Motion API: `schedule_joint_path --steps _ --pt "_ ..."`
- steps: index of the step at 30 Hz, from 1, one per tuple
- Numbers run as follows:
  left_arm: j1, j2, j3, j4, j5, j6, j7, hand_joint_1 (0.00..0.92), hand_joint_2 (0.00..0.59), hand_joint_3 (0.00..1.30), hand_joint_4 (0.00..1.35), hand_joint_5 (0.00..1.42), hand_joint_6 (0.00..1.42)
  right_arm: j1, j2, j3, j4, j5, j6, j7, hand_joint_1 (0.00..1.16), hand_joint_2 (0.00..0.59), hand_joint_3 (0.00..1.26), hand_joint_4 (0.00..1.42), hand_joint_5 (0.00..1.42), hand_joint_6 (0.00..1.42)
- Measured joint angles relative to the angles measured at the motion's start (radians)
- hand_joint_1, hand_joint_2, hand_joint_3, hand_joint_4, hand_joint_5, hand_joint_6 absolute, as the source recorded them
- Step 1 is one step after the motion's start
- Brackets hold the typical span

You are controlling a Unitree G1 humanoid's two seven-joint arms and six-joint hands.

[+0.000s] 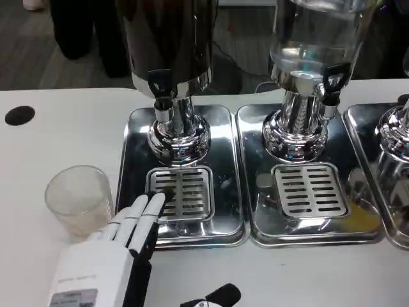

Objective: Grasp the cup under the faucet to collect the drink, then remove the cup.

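Observation:
A clear plastic cup (79, 199) stands upright on the white table, left of the leftmost steel tray (227, 217) and away from the faucet (162, 96) of the dark drink dispenser. My left hand (118, 246) lies just right of the cup, fingers stretched forward over the tray's near left corner, holding nothing; whether it touches the cup I cannot tell. The slotted drip grate (182, 192) under the faucet has nothing on it. A black and white bit of my left thumb (214, 298) shows at the bottom edge; my right hand is out of view.
A second dispenser with a clear tank (313, 45) stands on its own tray (358, 233) to the right, with a third tray and dispenser (395, 137) at the right edge. A black round hole (19, 115) marks the table at far left.

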Motion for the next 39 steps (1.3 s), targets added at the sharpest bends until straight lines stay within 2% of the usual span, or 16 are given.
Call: schedule_joint_path --steps 12,23,25,28,30,32,36,39 --pt "-0.015 0.000 0.019 0.013 -0.011 0.008 -0.001 0.000 0.038 0.10 0.04 0.19 0.43 0.023 0.015 0.011 -0.003 -0.001 -0.002 0.000 0.45 0.379 0.26 0.10 0.05 0.00" --pt "-0.057 -0.005 0.133 -0.027 -0.062 0.071 -0.048 0.000 0.025 0.10 0.05 0.28 0.63 0.029 0.021 0.012 0.020 0.000 -0.020 0.000 0.45 0.381 0.26 0.10 0.05 0.00" --pt "-0.060 -0.012 0.152 -0.047 -0.082 0.082 -0.059 0.000 0.016 0.11 0.05 0.28 0.63 0.027 0.021 0.011 0.030 0.000 -0.021 0.000 0.45 0.381 0.26 0.10 0.05 0.00" --pt "-0.049 -0.036 0.189 -0.116 -0.087 0.107 -0.091 0.000 0.005 0.10 0.05 0.23 0.48 0.021 0.020 0.011 0.043 0.000 -0.023 0.000 0.45 0.381 0.26 0.10 0.05 0.00" --pt "-0.063 -0.048 0.227 -0.142 -0.087 0.157 -0.152 0.000 0.003 0.11 0.05 0.19 0.38 0.014 0.018 0.011 0.058 0.000 -0.026 0.000 0.45 0.381 0.26 0.10 0.05 0.00" --pt "-0.096 -0.057 0.263 -0.149 -0.083 0.211 -0.220 0.000 0.002 0.11 0.04 0.17 0.34 0.012 0.018 0.013 0.073 0.001 -0.028 0.000 0.45 0.381 0.26 0.10 0.05 0.00" --pt "-0.220 -0.041 0.318 -0.128 -0.048 0.313 -0.362 0.000 0.008 0.12 0.04 0.18 0.41 0.012 0.016 0.018 0.078 0.003 -0.047 0.001 0.45 0.381 0.26 0.10 0.05 0.00" --pt "-0.274 -0.035 0.328 -0.093 -0.040 0.342 -0.390 0.000 0.022 0.13 0.06 0.20 0.46 0.014 0.016 0.020 0.083 0.003 -0.055 0.001 0.45 0.380 0.26 0.10 0.05 0.00"
